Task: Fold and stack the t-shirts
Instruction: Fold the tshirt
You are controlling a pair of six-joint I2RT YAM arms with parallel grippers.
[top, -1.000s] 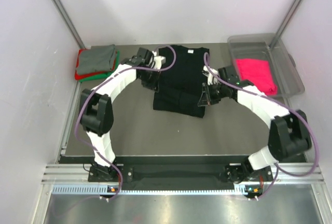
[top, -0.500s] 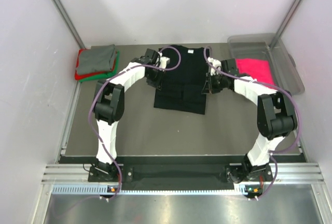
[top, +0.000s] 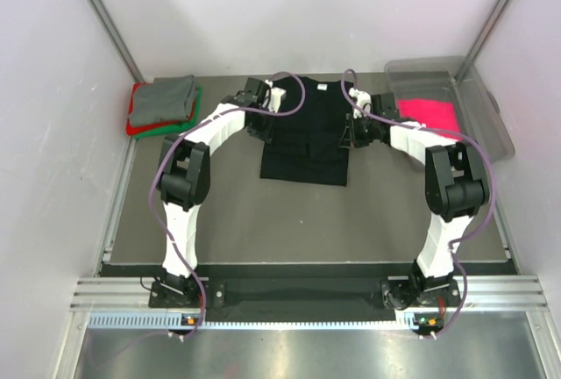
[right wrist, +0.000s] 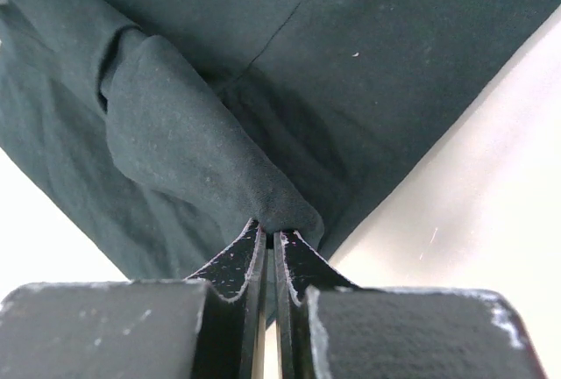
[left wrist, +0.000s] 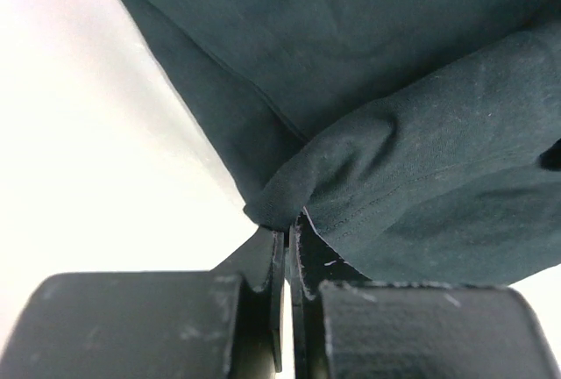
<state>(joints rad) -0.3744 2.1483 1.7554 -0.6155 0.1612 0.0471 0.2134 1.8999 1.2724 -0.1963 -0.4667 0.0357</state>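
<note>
Black t-shirt edges pinched in our closed left fingers and right fingers; let's carry both sides evenly, cloth taut between them.

No text, brand, number or sign can be read in any view. The black t-shirt has a small pale neck label at its collar, but it is too small in the top view to make out any characters.
</note>
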